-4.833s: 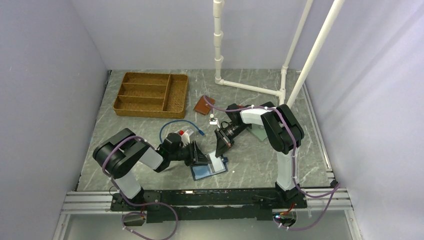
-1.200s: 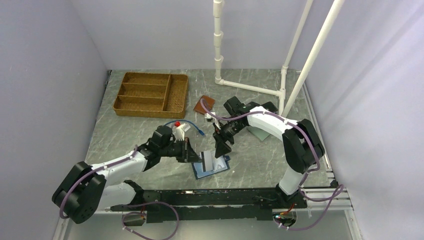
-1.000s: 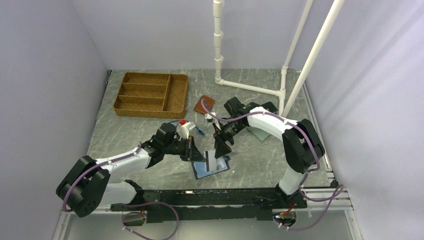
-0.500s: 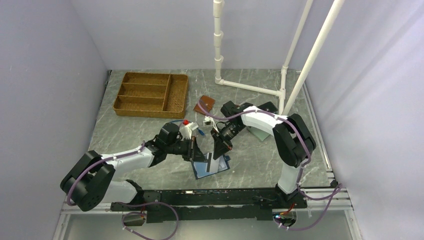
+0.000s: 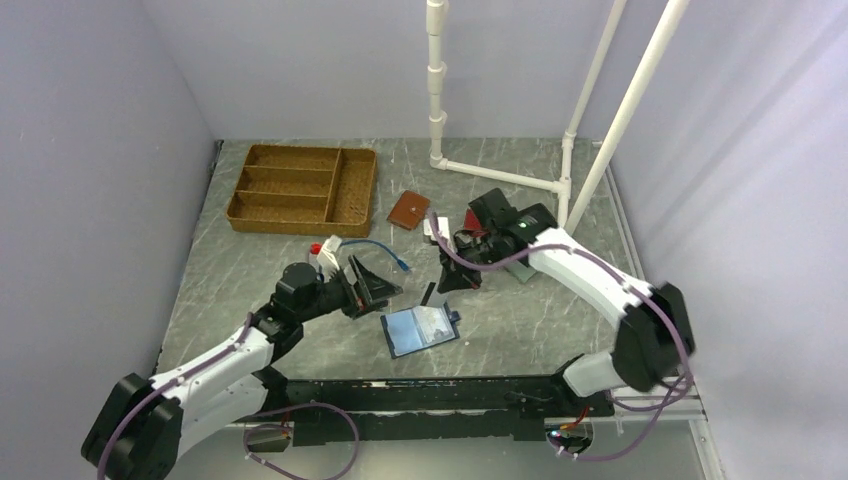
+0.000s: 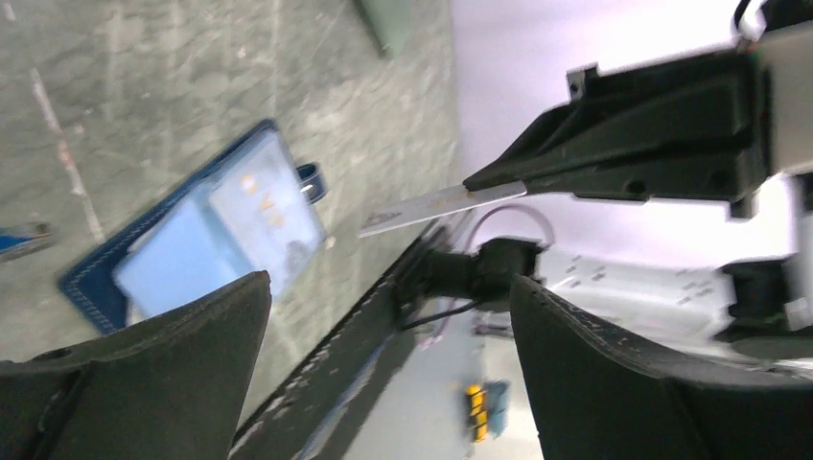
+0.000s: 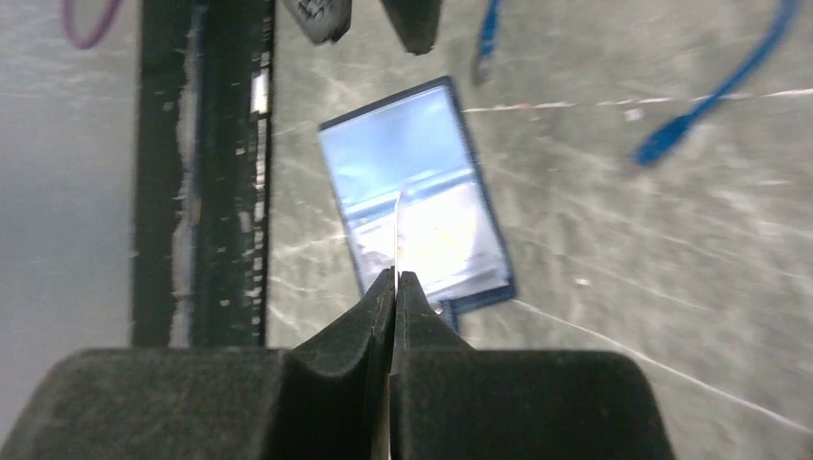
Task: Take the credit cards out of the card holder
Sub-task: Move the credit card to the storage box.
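At lower centre of the overhead frame, the blue wallet [image 5: 420, 328] lies open and flat on the grey marbled table [image 5: 250, 250], glossy inside facing up. Nothing touches it.

Right claw [image 7: 395, 278]: clenched on a thin pale card [image 6: 441, 202]. The card is pinched at one end between the fingertips and seen edge-on. It is in the air, clear of the wallet. In the right wrist frame its free edge points toward the middle of the wallet.

Left claw [image 5: 372, 283]: released, fingers spread wide, nothing between them. It sits just above and left of the wallet in the overhead frame, not touching it.

A second card [image 6: 266, 204], pale with faint orange marks, shows in one half of the wallet.

Also noted:
- Wicker tray [image 5: 300, 186], upper left.
- Brown wallet [image 5: 408, 210], centre.
- Blue cable [image 5: 378, 246], beside the left claw.
- White pipe frame [image 5: 500, 176], at the back.
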